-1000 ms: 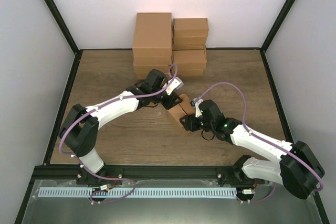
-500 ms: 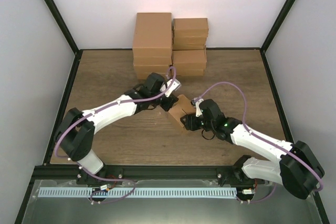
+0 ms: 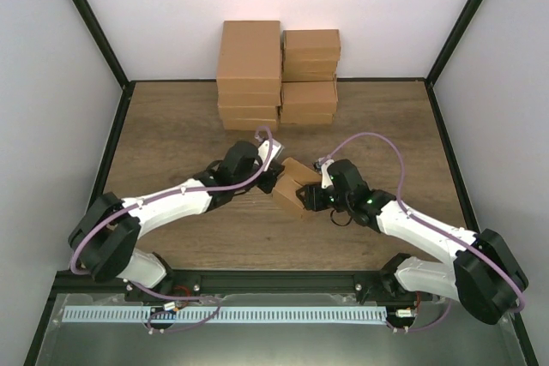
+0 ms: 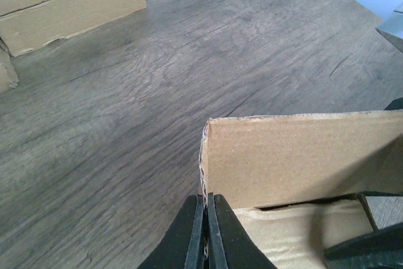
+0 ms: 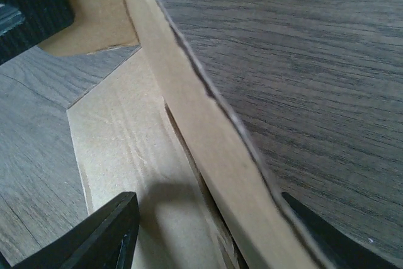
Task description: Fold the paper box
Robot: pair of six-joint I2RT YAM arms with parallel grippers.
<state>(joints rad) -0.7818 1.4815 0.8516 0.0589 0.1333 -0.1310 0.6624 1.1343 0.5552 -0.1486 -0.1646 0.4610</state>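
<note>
1. Tan box (image 3: 290, 184) lies mid-table (image 3: 171, 135), between both grippers and well in front of the stacked cartons (image 3: 276, 70).
2. Left gripper (image 4: 206, 218) is clenched on the corner edge of the box's upright wall, which rises just beyond its fingertips.
3. Right gripper (image 5: 208, 231) stands parted astride another wall, with one finger inside the box and one outside.

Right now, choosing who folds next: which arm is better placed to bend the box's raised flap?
Probably right: its jaws stand open astride the flap, free to bend it. The left jaws are shut on a wall edge of the paper box, steadying it.
</note>
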